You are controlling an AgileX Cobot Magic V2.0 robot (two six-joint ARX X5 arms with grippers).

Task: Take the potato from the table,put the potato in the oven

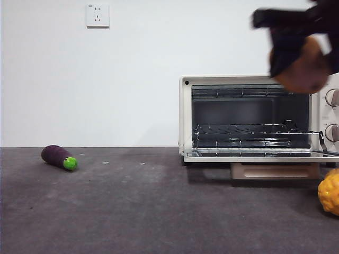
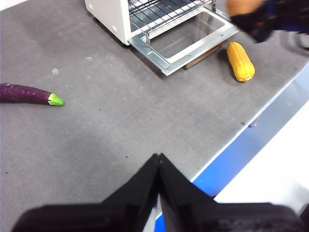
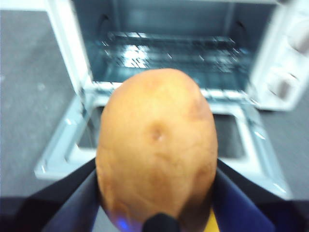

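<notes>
The orange-brown potato fills the right wrist view, and my right gripper is shut on it. In the front view the right gripper hangs high at the right with the potato in the air, in front of and above the oven. The oven's door lies open and flat, and the wire rack shows inside. My left gripper is shut on nothing, high over the table near its front edge, far from the oven.
A purple eggplant with a green tip lies at the left of the table. A bumpy yellow-orange fruit lies at the right, in front of the oven. A blue strip runs along the table's edge.
</notes>
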